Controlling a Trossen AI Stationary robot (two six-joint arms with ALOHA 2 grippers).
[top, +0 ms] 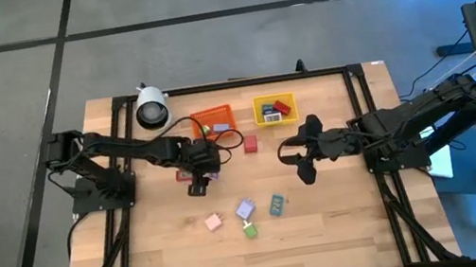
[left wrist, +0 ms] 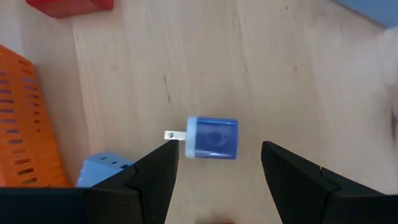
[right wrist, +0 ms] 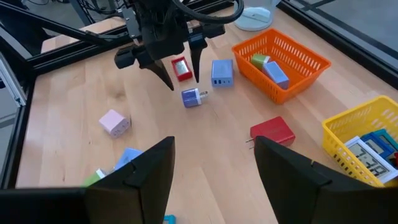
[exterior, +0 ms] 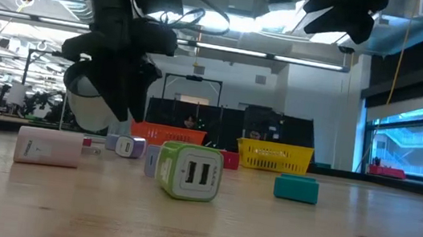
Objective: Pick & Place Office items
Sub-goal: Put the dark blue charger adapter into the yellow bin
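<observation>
From above we see the left gripper [top: 197,176] hanging over the table just in front of the orange bin [top: 212,119], and the right gripper [top: 303,154] near the middle, below the yellow bin [top: 273,109]. A red block [top: 250,144] lies between the two grippers; a pink block [top: 213,222], a lilac block [top: 245,209], a green block [top: 251,231] and a teal block [top: 276,205] sit loose nearer the front edge. Some items already lie in both bins.

At table height the green block [exterior: 189,171] turns out to be a small charger, something the overhead picture cannot show us. The left arm hangs dark above the items.

Through the left wrist we find the target: a blue plug [left wrist: 211,138] lying on its side between the spread fingers [left wrist: 155,177], apart from both. The overhead view partly hides it under the gripper.

Through the right wrist the blue plug [right wrist: 193,97] sits directly beneath the left gripper [right wrist: 185,79]. The right fingers [right wrist: 146,171] stand open and empty, well away from any block.

We judge this the approach to a pick: the left gripper must descend, straddle the plug, then close.
</observation>
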